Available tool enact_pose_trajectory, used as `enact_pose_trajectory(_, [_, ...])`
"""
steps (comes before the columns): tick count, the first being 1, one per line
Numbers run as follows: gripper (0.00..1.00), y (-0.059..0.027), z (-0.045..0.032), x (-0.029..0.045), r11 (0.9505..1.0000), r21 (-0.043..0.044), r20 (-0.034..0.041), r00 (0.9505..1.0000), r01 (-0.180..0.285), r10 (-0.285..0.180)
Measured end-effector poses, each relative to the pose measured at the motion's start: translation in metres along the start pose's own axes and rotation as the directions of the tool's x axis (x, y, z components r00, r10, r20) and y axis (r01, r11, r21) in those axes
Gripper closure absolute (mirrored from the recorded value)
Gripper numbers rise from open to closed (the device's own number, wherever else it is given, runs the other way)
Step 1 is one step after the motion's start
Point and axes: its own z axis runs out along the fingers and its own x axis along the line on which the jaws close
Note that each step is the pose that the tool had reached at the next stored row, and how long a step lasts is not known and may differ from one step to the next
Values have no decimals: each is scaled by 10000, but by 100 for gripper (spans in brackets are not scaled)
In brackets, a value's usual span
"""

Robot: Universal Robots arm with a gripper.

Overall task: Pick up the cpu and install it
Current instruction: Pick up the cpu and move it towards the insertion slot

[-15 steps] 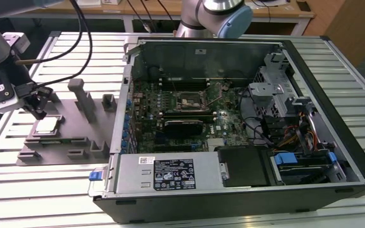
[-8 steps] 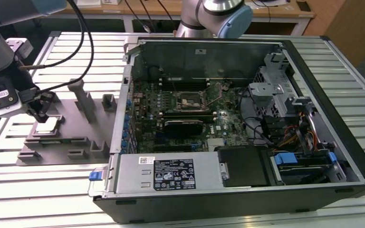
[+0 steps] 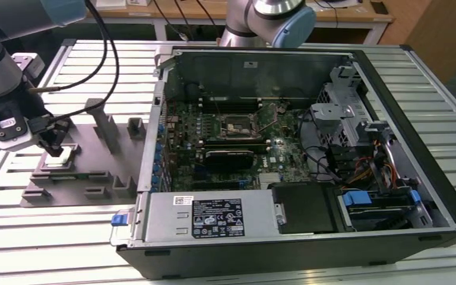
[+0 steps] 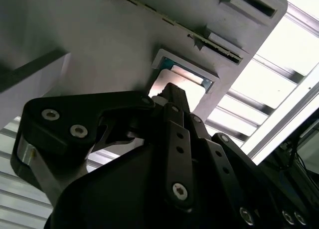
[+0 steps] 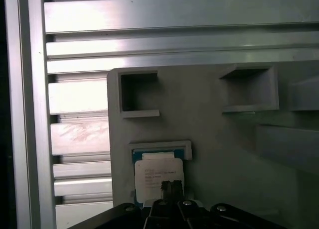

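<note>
Gripper (image 5: 171,188), jaws drawn together, sits over the cpu (image 5: 157,171) in both wrist views; exterior view adds the computer case (image 3: 291,255).

power supply label (image 3: 216,218): a white-and-black sticker on the metal power supply (image 3: 164,221) is covered in small print and marks; nothing on it can be made out.
small sticker (image 3: 182,200): a white tag with dark print is fixed near the label; it cannot be read.
cpu (image 5: 159,178): faint grey lines of print are seen on its top in the first wrist view; no word can be told.
</note>
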Motion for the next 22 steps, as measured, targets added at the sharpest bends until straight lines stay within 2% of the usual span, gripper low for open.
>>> enact_pose_trajectory(7, [89,-3,60,19,10000,1,-1,10000,-1,1])
enact_pose_trajectory(16, [89,-4,63,27,10000,0,-1,10000,0,0])
enact_pose_trajectory(18, [77,-4,63,28,10000,1,-1,10000,0,0])
enact_pose_trajectory(19, [77,-4,63,28,10000,1,-1,10000,0,0])
enact_pose_trajectory(21, [65,-4,63,28,10000,1,-1,10000,0,0])
enact_pose_trajectory(22, [65,-4,63,29,10000,1,-1,10000,0,0])
